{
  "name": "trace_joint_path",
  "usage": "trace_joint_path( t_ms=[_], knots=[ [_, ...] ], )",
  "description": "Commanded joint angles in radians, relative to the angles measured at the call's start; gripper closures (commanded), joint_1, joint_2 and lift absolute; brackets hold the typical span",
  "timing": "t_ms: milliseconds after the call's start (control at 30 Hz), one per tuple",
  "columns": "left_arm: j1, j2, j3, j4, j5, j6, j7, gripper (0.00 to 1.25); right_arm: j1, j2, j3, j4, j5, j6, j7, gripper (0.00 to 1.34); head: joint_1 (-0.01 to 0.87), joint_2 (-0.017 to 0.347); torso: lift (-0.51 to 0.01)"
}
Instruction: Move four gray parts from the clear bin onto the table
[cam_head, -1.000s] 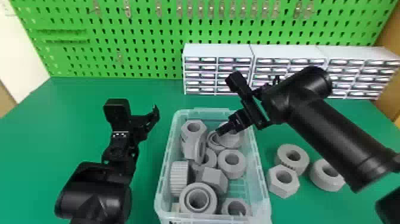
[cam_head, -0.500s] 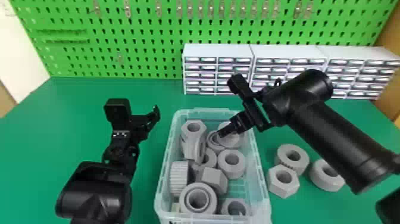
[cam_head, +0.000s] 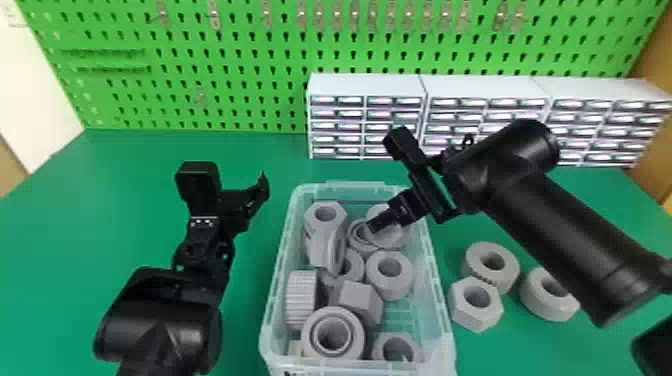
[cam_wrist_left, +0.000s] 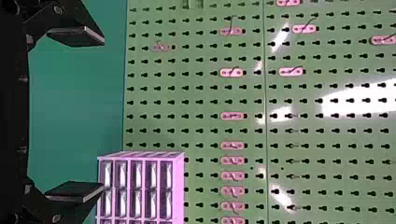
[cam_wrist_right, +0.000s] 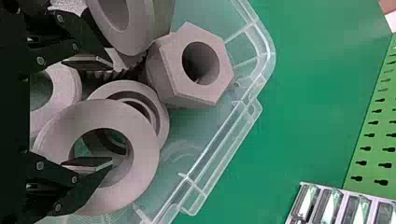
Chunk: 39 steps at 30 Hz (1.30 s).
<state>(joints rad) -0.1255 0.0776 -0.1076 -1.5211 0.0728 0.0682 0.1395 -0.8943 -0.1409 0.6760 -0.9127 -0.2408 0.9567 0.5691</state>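
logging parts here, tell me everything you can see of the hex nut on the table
The hex nut is gray, six-sided, plastic-looking, with a round central hole. It lies flat on the green table, hole up, right of the clear bin, close before a ridged ring; whether they touch is unclear.

Green pegboard (cam_head: 250, 65) standing across the far side, rows of keyhole slots, horizontal seam (cam_wrist_left: 265, 140) and white glare (cam_wrist_left: 359, 100) seen in left wrist view. Metal hooks (cam_head: 355, 17) in a line high on it, spaced wider toward the left, bunched above the left cabinet; single hook (cam_head: 200, 95) lower down, left side. Three white drawer cabinets (cam_head: 367, 86) side by side, far right, in front of the pegboard, stacked rows of small drawers (cam_head: 336, 126) facing near. Pale wall (cam_head: 37, 90) far left, brown panel (cam_head: 656, 65) far right
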Motion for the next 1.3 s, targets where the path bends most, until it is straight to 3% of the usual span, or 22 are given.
trace_joint_path(
  t_ms=[0,1267],
  knots=[
    [-0.003,0.002,-0.004,0.002,0.002,-0.001,0.0,0.18,0.0,0.0,0.007,0.005,-0.002,-0.003,0.0,0.53,0.693,0.072,-0.052],
    [-0.013,0.007,-0.007,0.009,0.012,-0.011,0.0,0.18,0.006,0.003,0.056,0.058,-0.043,-0.033,-0.005,0.54,0.693,0.072,-0.052]
  ],
)
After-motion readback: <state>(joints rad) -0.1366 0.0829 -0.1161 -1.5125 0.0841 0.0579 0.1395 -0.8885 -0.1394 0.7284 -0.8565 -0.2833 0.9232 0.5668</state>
